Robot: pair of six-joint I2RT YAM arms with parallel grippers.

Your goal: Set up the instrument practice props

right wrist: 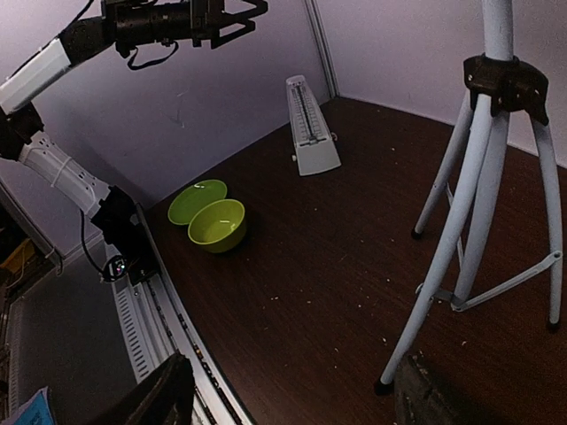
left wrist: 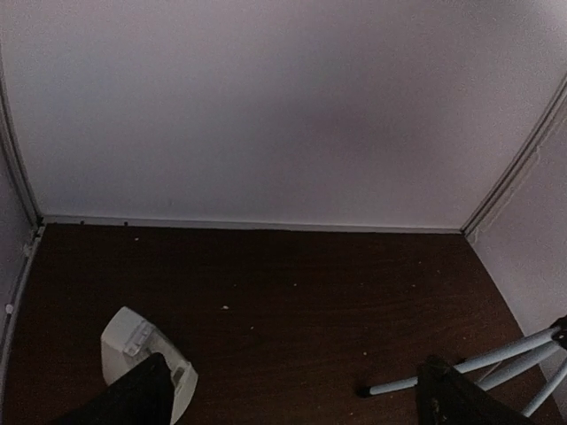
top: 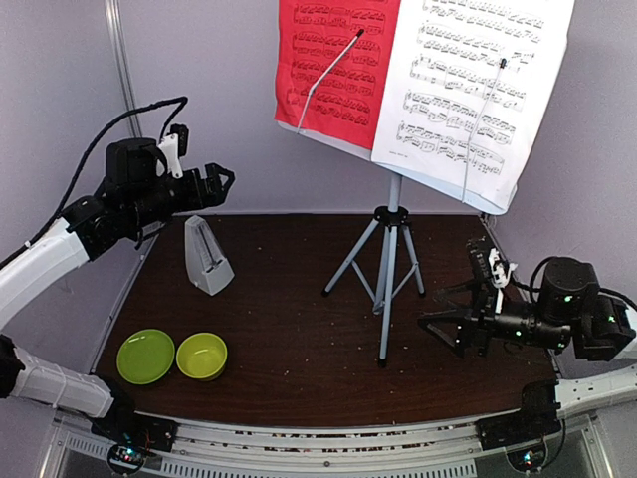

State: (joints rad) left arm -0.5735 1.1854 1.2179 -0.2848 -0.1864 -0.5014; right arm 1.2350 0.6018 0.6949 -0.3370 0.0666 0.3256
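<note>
The grey-white tripod music stand (top: 389, 261) stands at the table's middle right. Its desk holds a red music sheet (top: 333, 65) on the left and a white music sheet (top: 478, 90) on the right, each under a wire clip. The whitish pyramid metronome (top: 206, 257) stands upright at the back left; it also shows in the left wrist view (left wrist: 142, 350) and the right wrist view (right wrist: 309, 126). My left gripper (top: 221, 179) is open and empty, raised above the metronome. My right gripper (top: 435, 329) is open and empty, raised, just right of the stand's legs (right wrist: 461, 230).
A lime-green plate and a lime-green bowl sit side by side at the front left, also in the right wrist view (right wrist: 215, 223). Pale walls close the table at back and sides. Crumbs dot the dark wood table (top: 299, 349). A metal rail (top: 328, 453) runs along the near edge.
</note>
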